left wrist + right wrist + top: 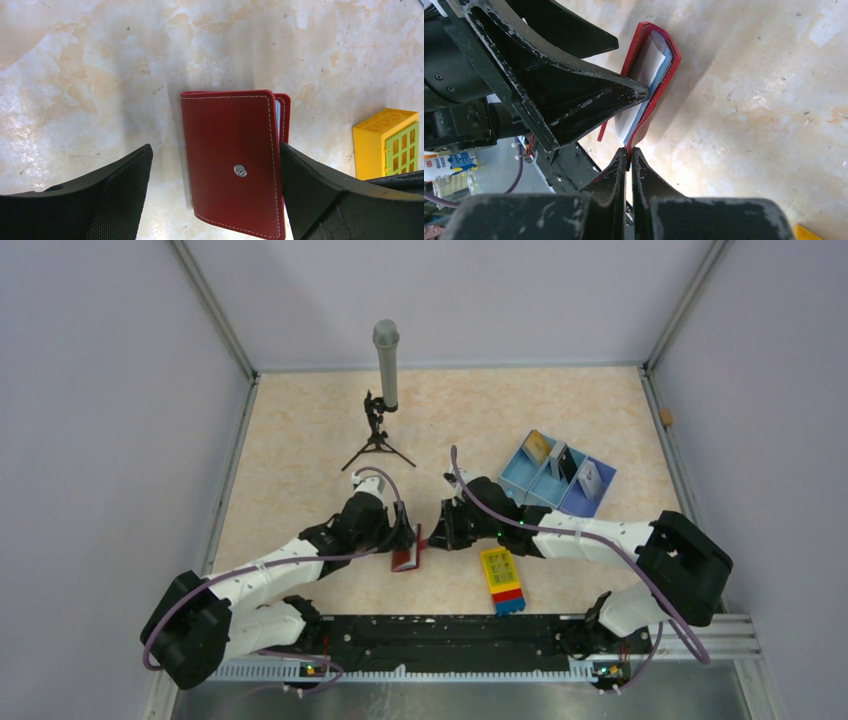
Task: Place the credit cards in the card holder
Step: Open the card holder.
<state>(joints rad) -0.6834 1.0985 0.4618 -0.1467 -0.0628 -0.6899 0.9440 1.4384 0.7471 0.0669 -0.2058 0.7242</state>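
The card holder, a dark-red wallet with a silver snap, stands on edge on the table between the two arms. It is partly folded, and blue-grey and pale inner layers show. My right gripper is shut on the red strap at its right side. My left gripper is open around the card holder. Its left finger stands apart from the cover and its right finger is at the wallet's side. The credit cards stand in the tray: yellow-gold, dark, pale.
A light-blue three-compartment tray sits at the right rear. A yellow, red and blue block lies close to the right of the wallet, near the front edge. A small tripod with a grey cylinder stands at the back.
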